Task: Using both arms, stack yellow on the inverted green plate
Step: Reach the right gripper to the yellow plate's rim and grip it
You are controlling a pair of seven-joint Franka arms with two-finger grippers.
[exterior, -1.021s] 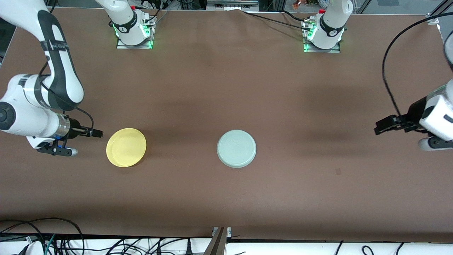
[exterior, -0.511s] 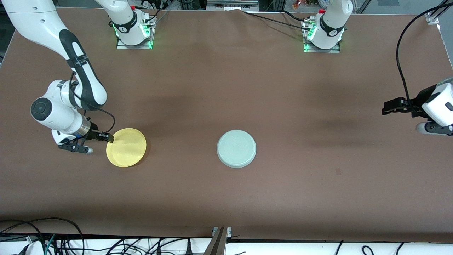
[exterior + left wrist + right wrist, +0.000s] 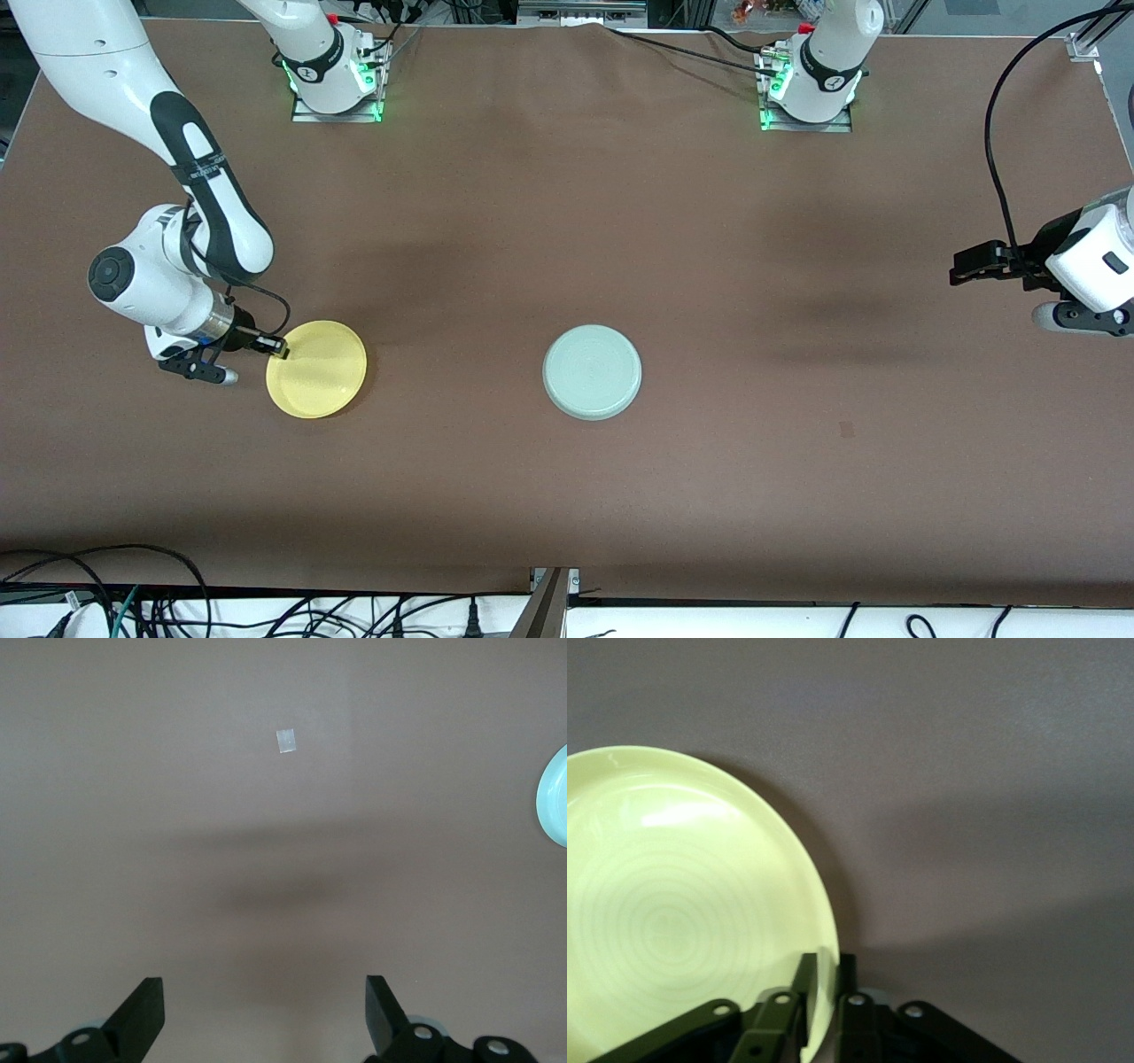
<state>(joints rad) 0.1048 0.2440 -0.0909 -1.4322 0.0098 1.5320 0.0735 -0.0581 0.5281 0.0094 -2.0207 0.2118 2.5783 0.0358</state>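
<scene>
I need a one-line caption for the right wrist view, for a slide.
Right end effector closed on the yellow plate's rim.

Green plate (image 3: 555, 796) mostly outside left wrist view.

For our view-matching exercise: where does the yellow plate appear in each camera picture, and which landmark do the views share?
Front view: the yellow plate lies flat on the brown table toward the right arm's end, with the right claw at its rim.
Left wrist view: not in it.
Right wrist view: the plate fills one side, its rim between the claw's fingers.
Shared landmark: the brown table.
</scene>
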